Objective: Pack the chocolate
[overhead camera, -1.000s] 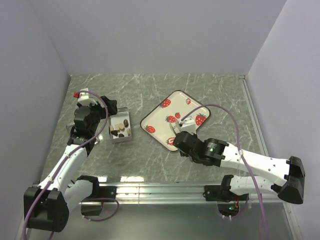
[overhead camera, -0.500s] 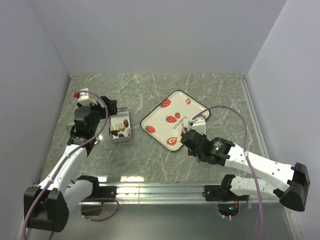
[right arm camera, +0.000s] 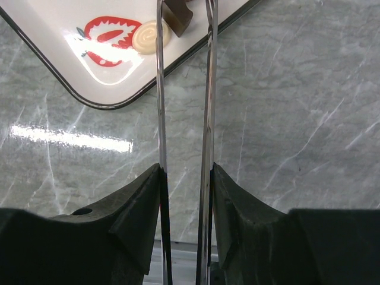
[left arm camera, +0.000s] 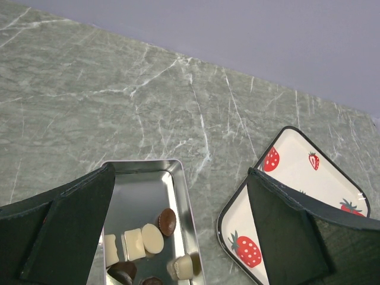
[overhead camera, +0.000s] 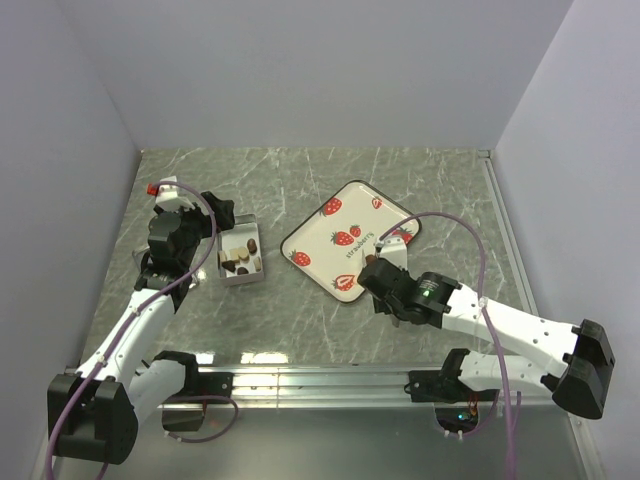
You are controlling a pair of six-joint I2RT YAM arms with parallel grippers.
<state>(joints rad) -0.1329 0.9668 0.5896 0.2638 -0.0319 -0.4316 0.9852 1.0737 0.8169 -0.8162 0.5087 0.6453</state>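
The open metal tin (overhead camera: 241,277) holds several chocolates (overhead camera: 240,258), dark brown and cream; the left wrist view shows them too (left arm camera: 151,237) inside its rim (left arm camera: 181,190). My left gripper (overhead camera: 212,240) hangs open over the tin (left arm camera: 181,172). My right gripper (overhead camera: 385,285) is shut on metal tongs (right arm camera: 208,107), its jaws pressing on both blades (right arm camera: 185,172). The tong tips reach over the near edge of the strawberry tray (overhead camera: 360,205), where a dark brown chocolate (right arm camera: 178,15) sits between them. A cream chocolate (right arm camera: 151,35) lies on the tray beside it.
The tray (right arm camera: 59,18) is white with a dark rim and flat printed red strawberries (overhead camera: 345,238). It lies right of the tin on the grey marble table (overhead camera: 300,320). Grey walls close in left, back and right. A metal rail (overhead camera: 330,380) runs along the near edge.
My right gripper with the tongs has shifted a little to the right along the tray's near edge, and its arm has swung. The left arm and the tin have not moved.
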